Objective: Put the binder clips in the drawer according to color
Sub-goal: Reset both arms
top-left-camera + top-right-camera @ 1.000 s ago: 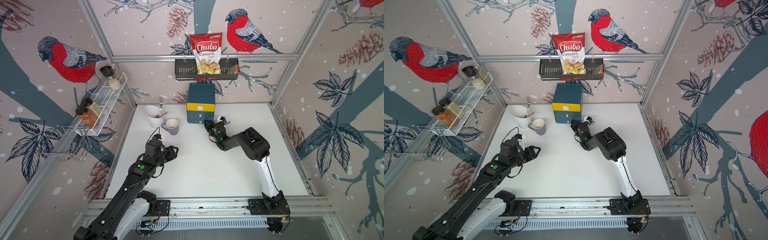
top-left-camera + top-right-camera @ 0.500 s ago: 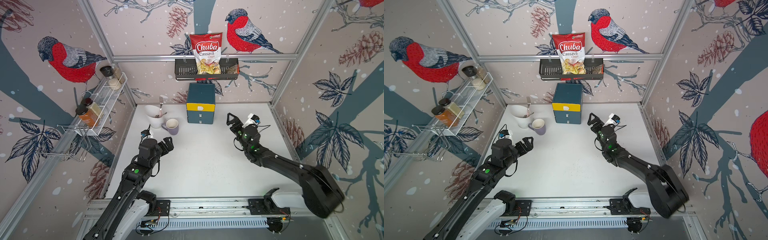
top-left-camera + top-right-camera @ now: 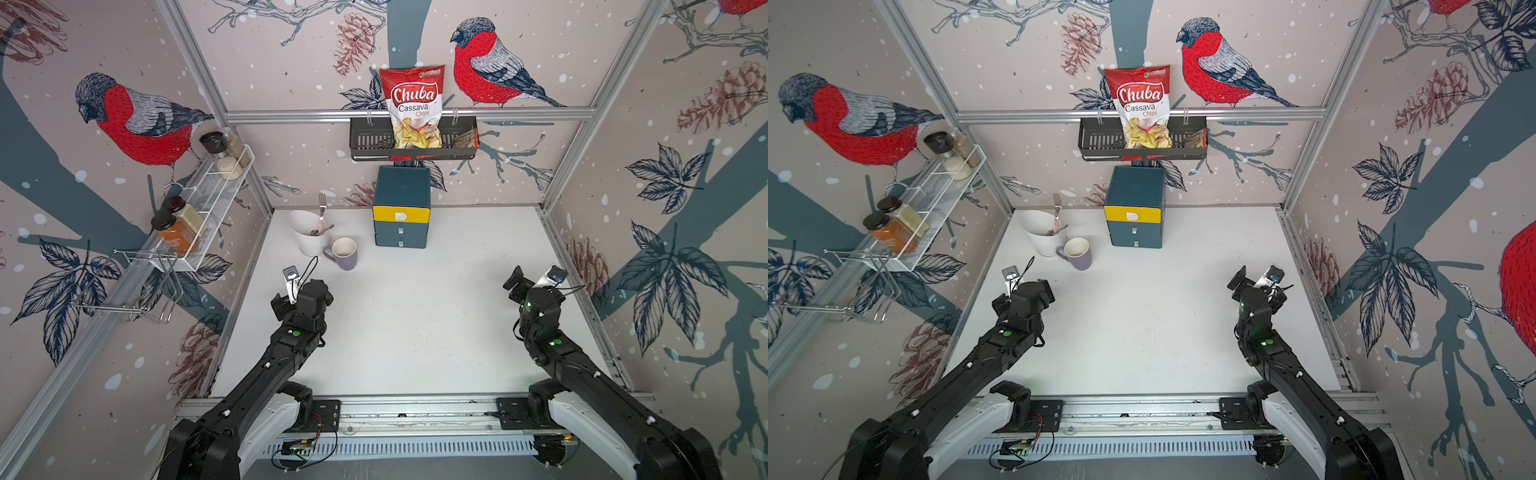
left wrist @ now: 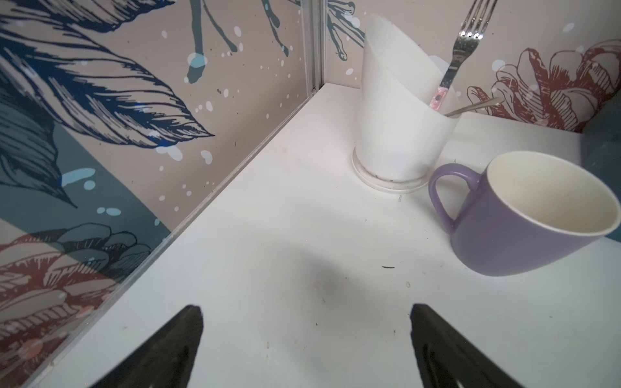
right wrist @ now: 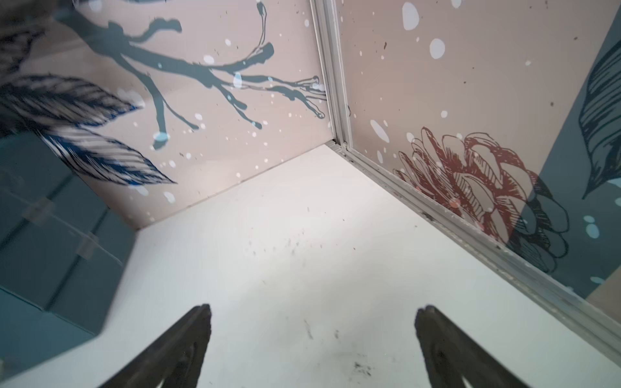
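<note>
Left tool [image 4: 306,307] and right tool [image 5: 314,306]: jaws apart, empty, above the worktop [image 3: 415,332]. No binder clips visible. Drawer [image 3: 401,216] at the worktop's far edge, all fronts shut. Risk: contents hidden, so a colour mix-up would probably pass unnoticed.

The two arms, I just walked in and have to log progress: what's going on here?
Nothing is being handled. The left gripper and the right gripper hover over the table with jaws open and empty. The drawer chest stands at the back wall with all three fronts shut, and no binder clips show in any view.
</note>
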